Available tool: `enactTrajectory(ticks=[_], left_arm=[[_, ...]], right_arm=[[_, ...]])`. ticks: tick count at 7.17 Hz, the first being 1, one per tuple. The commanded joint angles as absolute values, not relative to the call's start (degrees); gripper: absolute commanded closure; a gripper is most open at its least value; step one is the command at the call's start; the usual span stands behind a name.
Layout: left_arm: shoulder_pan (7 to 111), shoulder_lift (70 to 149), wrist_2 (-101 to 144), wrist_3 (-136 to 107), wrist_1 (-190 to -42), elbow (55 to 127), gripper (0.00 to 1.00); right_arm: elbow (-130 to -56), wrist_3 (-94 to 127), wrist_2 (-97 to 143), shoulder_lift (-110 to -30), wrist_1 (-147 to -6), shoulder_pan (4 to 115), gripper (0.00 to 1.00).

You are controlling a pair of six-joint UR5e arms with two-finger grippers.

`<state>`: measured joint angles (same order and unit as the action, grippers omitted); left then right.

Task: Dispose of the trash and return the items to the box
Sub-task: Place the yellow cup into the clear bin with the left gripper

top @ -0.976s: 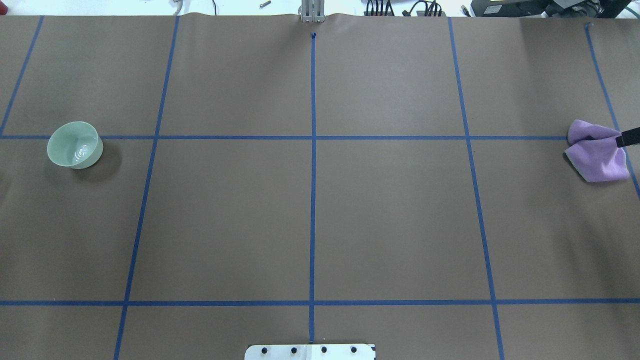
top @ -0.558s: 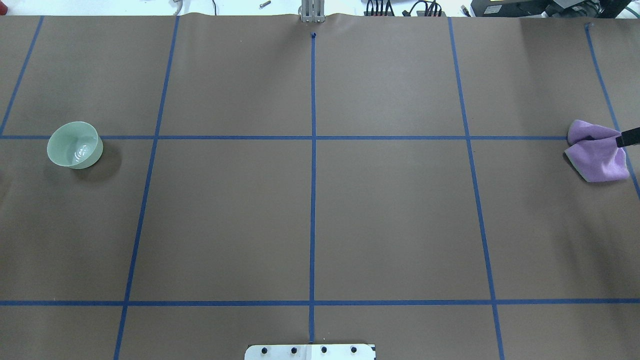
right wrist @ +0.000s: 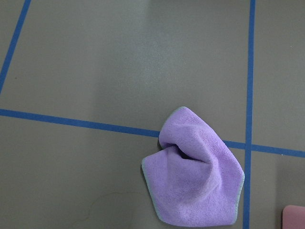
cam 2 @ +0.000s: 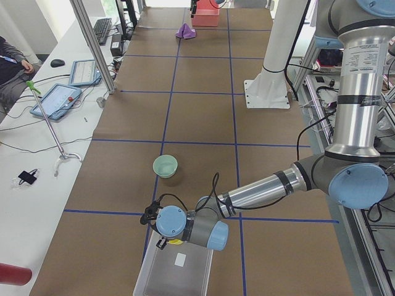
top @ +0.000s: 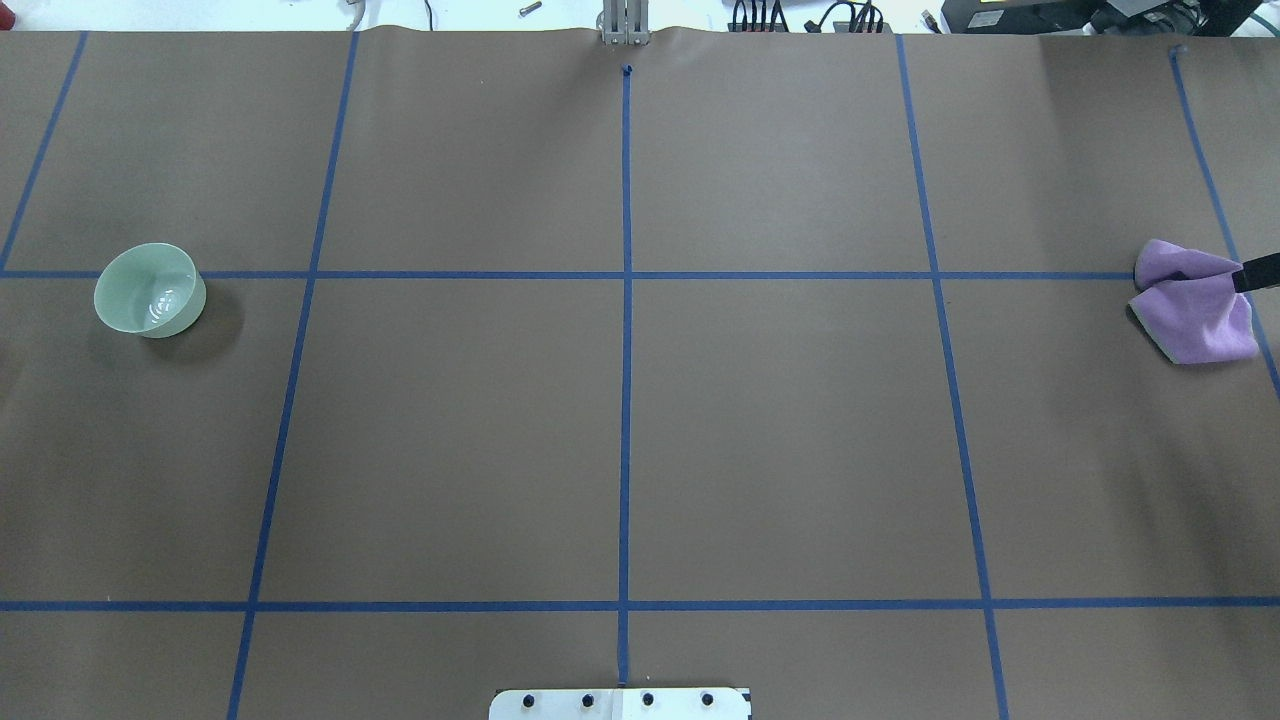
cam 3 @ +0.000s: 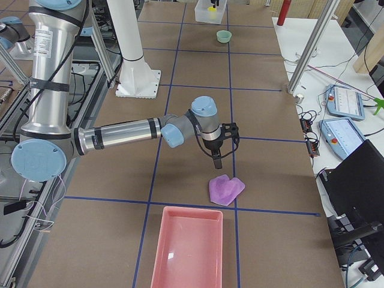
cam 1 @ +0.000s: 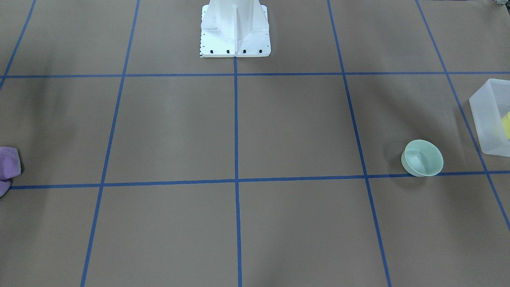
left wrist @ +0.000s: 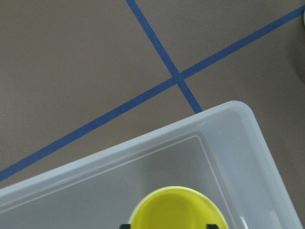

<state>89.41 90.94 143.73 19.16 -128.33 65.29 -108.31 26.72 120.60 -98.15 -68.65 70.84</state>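
My left gripper [left wrist: 169,226] is opening to let go of the yellow cup [left wrist: 174,210] just inside the frosted white box [left wrist: 238,138]. The box stands at the table's left end [cam 1: 484,115], with the cup showing through its wall [cam 1: 507,125]. The mint-green bowl [top: 150,290] stands upright on the table near the box [cam 1: 423,158]. My right gripper [cam 3: 216,161] hangs above the purple cloth [right wrist: 198,169]. Only a black tip of it shows in the overhead view [top: 1258,273]. I cannot tell whether it is open or shut.
A pink tray [cam 3: 186,246] stands beyond the purple cloth [top: 1195,305] at the table's right end. The white robot base [cam 1: 235,30] sits at the middle of the near edge. Blue tape lines grid the brown table cover. Operators' desks run along the far side.
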Motion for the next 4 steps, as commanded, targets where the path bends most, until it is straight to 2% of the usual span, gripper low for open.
enactTrajectory(ticks=[1, 3, 4], left_arm=[[89.65, 92.8, 147.1, 13.5, -124.49, 69.75, 0.2], [89.47, 94.12, 146.09, -1.32, -113.42, 81.52, 0.2], [86.86, 95.17, 142.68, -9.5, -113.55, 83.39, 0.2]], right_arm=[[-108.28, 26.72, 120.59, -97.91, -68.64, 70.84, 0.0], [-108.28, 26.72, 120.67, -97.91, -68.56, 70.84, 0.0], [-108.19, 26.72, 120.67, -97.91, -68.64, 70.58, 0.0]])
